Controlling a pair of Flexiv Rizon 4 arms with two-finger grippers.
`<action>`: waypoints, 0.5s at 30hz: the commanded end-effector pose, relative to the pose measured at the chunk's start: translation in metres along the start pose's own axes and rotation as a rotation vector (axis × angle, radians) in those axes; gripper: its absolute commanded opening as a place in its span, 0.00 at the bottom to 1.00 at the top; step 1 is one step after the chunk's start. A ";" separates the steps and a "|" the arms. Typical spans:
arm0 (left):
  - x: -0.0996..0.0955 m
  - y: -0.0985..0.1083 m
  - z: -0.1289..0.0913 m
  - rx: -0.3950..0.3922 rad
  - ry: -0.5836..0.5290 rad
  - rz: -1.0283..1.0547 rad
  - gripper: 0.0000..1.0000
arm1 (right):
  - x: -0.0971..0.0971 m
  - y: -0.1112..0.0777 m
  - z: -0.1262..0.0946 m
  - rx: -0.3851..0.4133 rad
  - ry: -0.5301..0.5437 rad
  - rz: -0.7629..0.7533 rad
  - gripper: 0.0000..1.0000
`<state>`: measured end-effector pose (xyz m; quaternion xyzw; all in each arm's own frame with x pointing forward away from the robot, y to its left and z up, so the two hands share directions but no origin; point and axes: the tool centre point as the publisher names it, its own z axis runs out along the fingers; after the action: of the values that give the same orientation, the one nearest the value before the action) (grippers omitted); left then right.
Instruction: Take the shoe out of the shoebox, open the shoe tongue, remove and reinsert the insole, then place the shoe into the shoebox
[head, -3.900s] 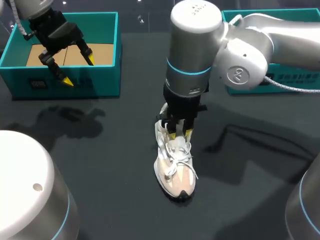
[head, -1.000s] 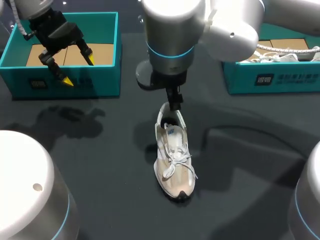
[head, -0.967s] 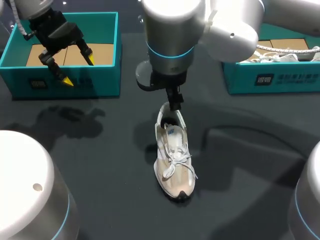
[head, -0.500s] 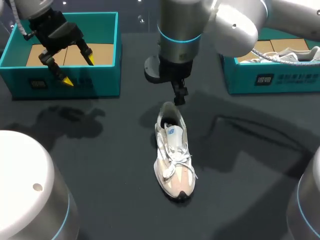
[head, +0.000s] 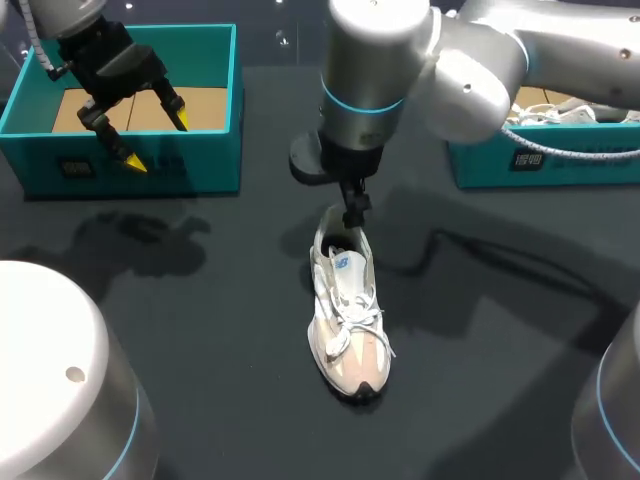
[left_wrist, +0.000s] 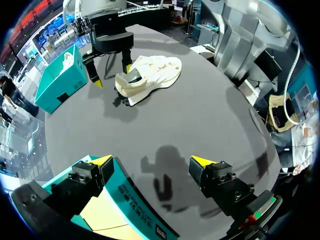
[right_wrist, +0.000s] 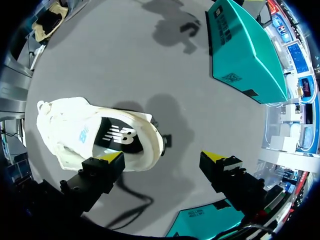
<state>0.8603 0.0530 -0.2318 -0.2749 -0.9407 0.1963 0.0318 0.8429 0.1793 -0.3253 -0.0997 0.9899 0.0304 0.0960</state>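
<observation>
Dark grey tabletop, with a white-and-beige lace-up sneaker standing on its sole near the middle, toe towards the near edge, outside both boxes. Black insole showing inside the opening. Right end effector hanging just over the heel end, released and spread wide: one yellow tip at the heel collar (touching or not, cannot tell), the other over bare tabletop beside the shoe. Left end effector well apart, likewise released, holding nothing, above the front wall of the open teal cardboard shoebox at the far left. Second teal box at the far right.
</observation>
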 end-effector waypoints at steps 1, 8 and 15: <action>0.001 0.000 0.000 -0.002 0.000 0.001 1.00 | -0.002 0.002 0.010 0.000 0.008 0.004 1.00; 0.001 0.000 0.000 -0.002 0.000 0.001 1.00 | -0.003 0.003 0.020 -0.004 0.019 0.011 0.89; 0.001 0.000 0.000 -0.002 0.000 0.001 1.00 | -0.001 0.003 0.027 -0.009 0.035 0.024 0.84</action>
<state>0.8603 0.0531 -0.2318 -0.2749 -0.9407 0.1963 0.0318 0.8468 0.1827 -0.3465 -0.0887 0.9924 0.0337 0.0787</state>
